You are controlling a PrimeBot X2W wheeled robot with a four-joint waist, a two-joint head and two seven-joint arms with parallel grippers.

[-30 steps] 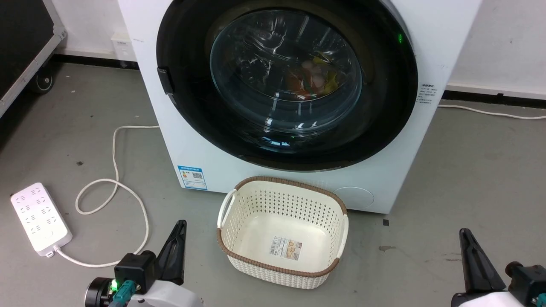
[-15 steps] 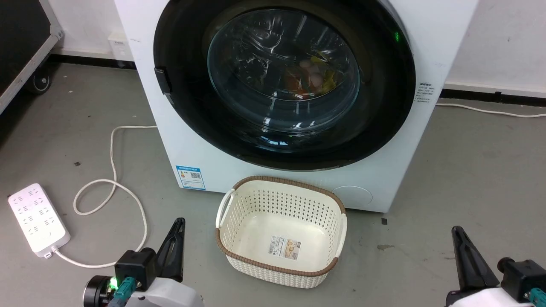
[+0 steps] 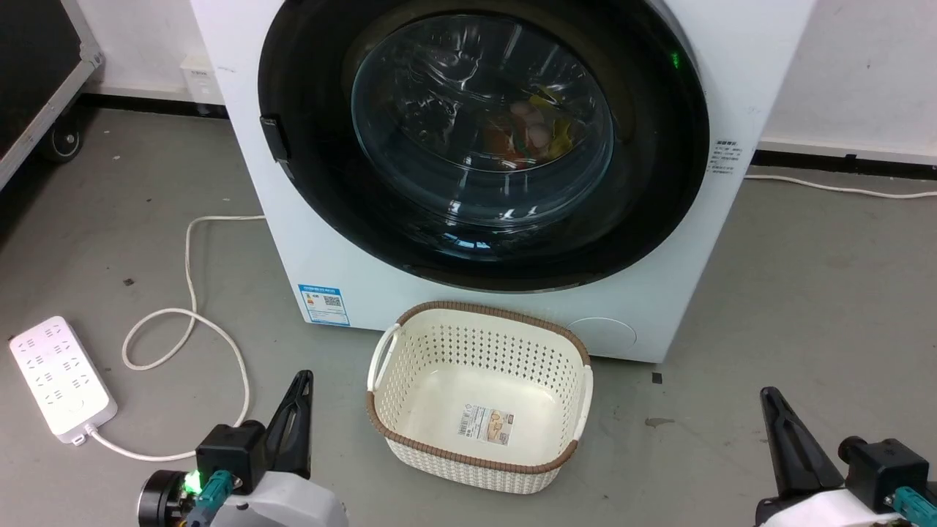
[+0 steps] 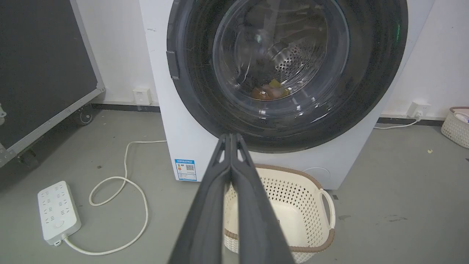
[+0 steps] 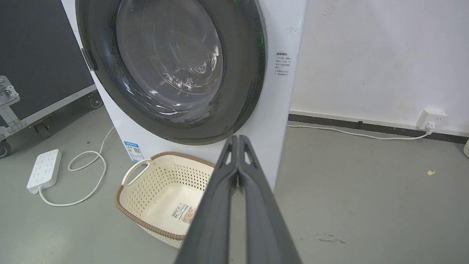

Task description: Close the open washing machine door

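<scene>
Looking ahead and upward from both claws, you are facing the washing machine door (image 3: 483, 139). It is lying flat against the front of the washing machine (image 3: 307, 249), with no gap showing around its black rim. It is looking shut already, though whether the catch is engaged cannot be told from here. The round face is pointing straight at you, and the small tab on its rim is sitting on your left side, so the left gripper (image 3: 301, 380) is the nearer one to that edge. The right gripper (image 3: 767, 399) is sitting nearer the opposite rim. The laundry basket (image 3: 468, 344) is standing on the floor between the two arms, just in front of the machine, and any reach would be passing over it. Both arms are hanging low and drawn back, well apart from the door, fingers pointing up toward it. In the wrist views each claw is showing its two fingers pressed together with nothing between them.
</scene>
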